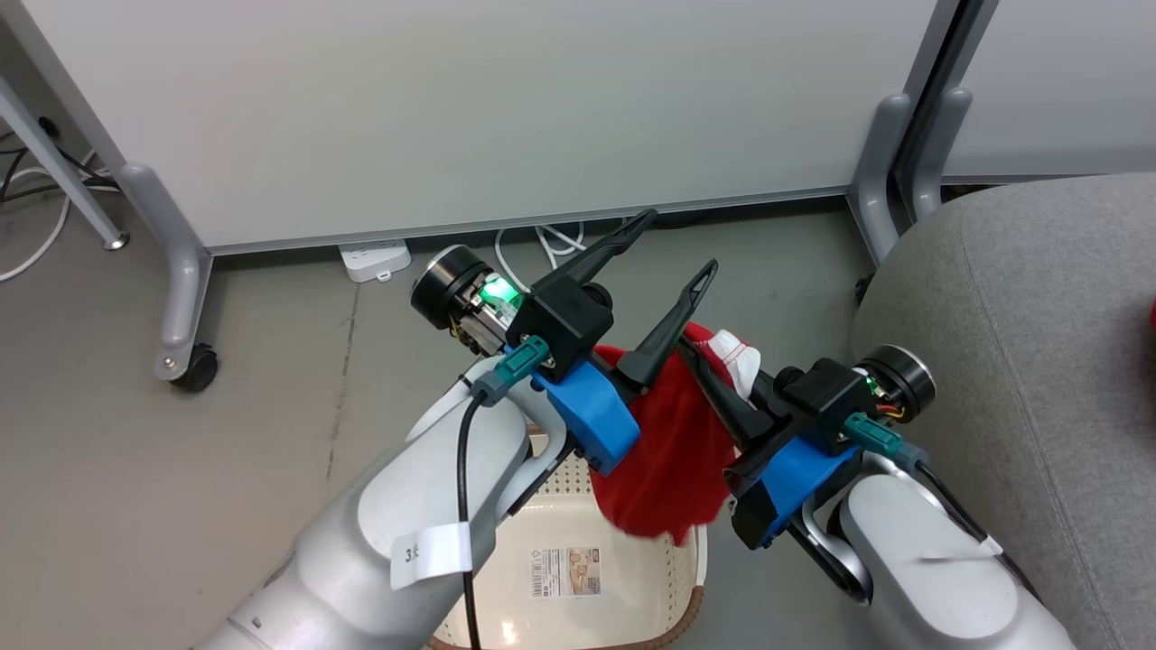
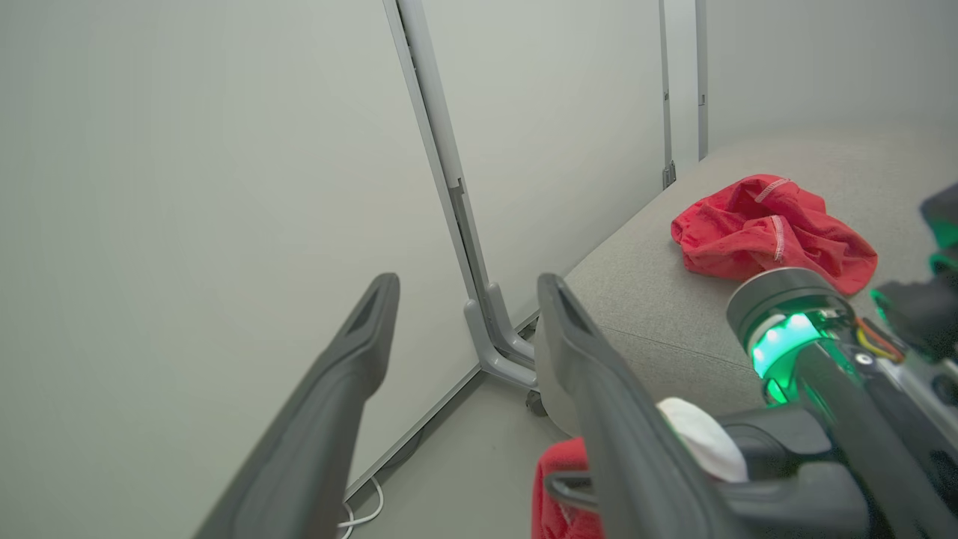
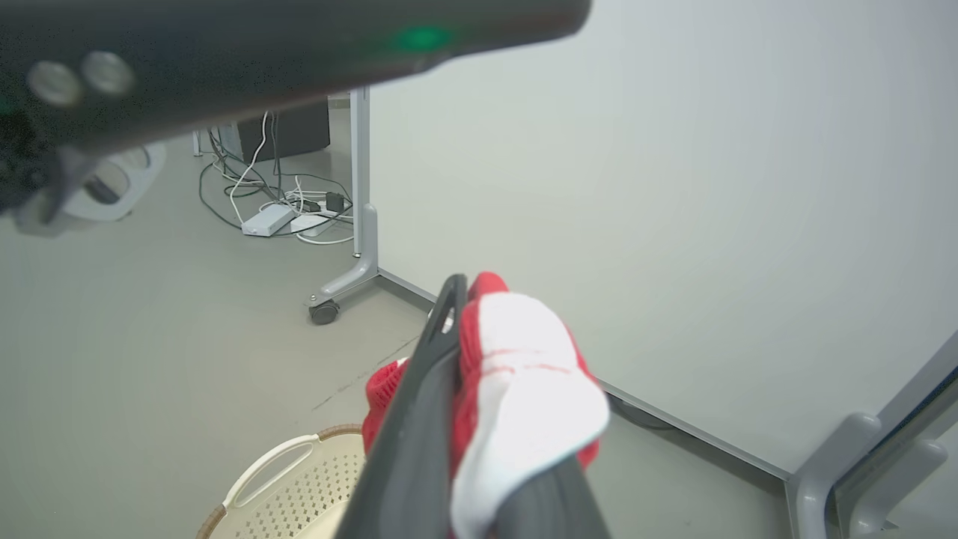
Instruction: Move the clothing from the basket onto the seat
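Your left gripper [image 1: 684, 242] stands wide and empty above the basket [image 1: 677, 569]. Your right gripper [image 1: 695, 357] pinches a red garment [image 1: 668, 451] that hangs over the basket. Right wrist view gives you its white cuff in the fingers. Left wrist view picks up the other garment [image 2: 771, 232], crumpled on the seat [image 1: 1011, 316] beside the basket. Grey floor [image 1: 271, 406], white partition panels [image 1: 497, 108] beyond.

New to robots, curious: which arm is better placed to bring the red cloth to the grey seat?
Likely right: the right claw grips the red fabric garment above the cream perforated plastic basket, and the grey woven seat lies on that side. The left claw stands open.
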